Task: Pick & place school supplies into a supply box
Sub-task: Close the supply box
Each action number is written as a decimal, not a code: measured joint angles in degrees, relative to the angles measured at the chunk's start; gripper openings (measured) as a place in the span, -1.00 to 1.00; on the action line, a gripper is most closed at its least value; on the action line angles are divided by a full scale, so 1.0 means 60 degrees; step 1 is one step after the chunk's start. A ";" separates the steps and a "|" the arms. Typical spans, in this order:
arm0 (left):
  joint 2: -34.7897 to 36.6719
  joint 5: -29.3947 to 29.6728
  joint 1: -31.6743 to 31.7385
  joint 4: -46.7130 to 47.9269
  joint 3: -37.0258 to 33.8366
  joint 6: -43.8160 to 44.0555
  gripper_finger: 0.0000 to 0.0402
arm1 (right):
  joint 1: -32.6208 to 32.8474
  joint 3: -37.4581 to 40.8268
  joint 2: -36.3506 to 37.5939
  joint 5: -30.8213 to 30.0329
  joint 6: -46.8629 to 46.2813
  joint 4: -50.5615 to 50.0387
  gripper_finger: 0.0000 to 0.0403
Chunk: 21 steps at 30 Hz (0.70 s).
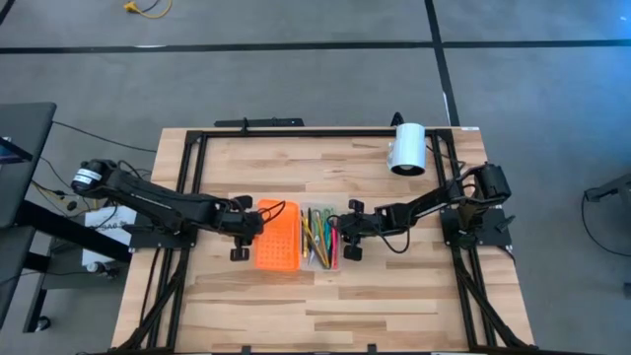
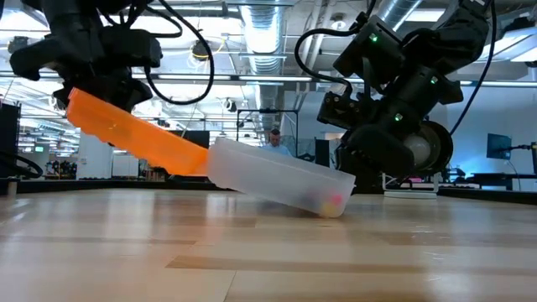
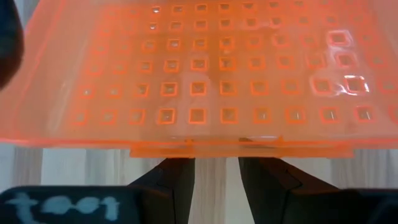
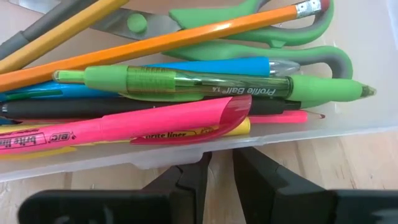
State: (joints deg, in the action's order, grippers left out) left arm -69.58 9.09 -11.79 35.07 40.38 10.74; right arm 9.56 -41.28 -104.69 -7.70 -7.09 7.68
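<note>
The supply box stands open mid-table. Its ribbed orange lid [image 1: 277,237] is swung out toward the left and raised at its free edge [image 2: 80,105]. The clear base [image 1: 320,237] holds the school supplies: pens and pencils [image 4: 205,84], a pink highlighter [image 4: 124,127] and green-handled scissors [image 4: 249,37]. The base is tipped, with its right lower edge [image 2: 331,210] on the table. My left gripper [image 1: 248,229] is at the lid's free edge, with a narrow gap between its fingers. My right gripper [image 1: 350,235] is at the base's right wall, also narrowly open. My left gripper has its fingertips under the lid's free long edge [image 3: 205,144], by the latch tab; the lid hides the tips. Nothing is pinched, since bare table shows through the gap. The fingers [image 3: 177,180] slant down from the table's left. The lid slopes up toward them from its hinge. My right gripper meets the base's right long wall [image 4: 186,157] from outside, at its rim, which hides the tips. Bare table shows between the fingers [image 4: 255,177], so nothing is pinched. They slant down from the table's right, and I cannot tell how they bear on the wall.
A white cylinder [image 1: 407,148] lies at the far right of the table. A black frame [image 1: 187,177] runs along the table's edges. Bare wood lies in front of and behind the box.
</note>
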 joint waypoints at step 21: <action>-0.0459 -0.0186 0.0007 0.0055 0.0598 -0.0509 -0.42 | -0.0215 -0.0586 0.0176 0.0506 0.0036 -0.1515 -0.66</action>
State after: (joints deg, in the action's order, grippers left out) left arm -72.33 7.97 -11.75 35.40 43.97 7.69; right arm 8.27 -44.80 -103.63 -4.67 -6.87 -1.41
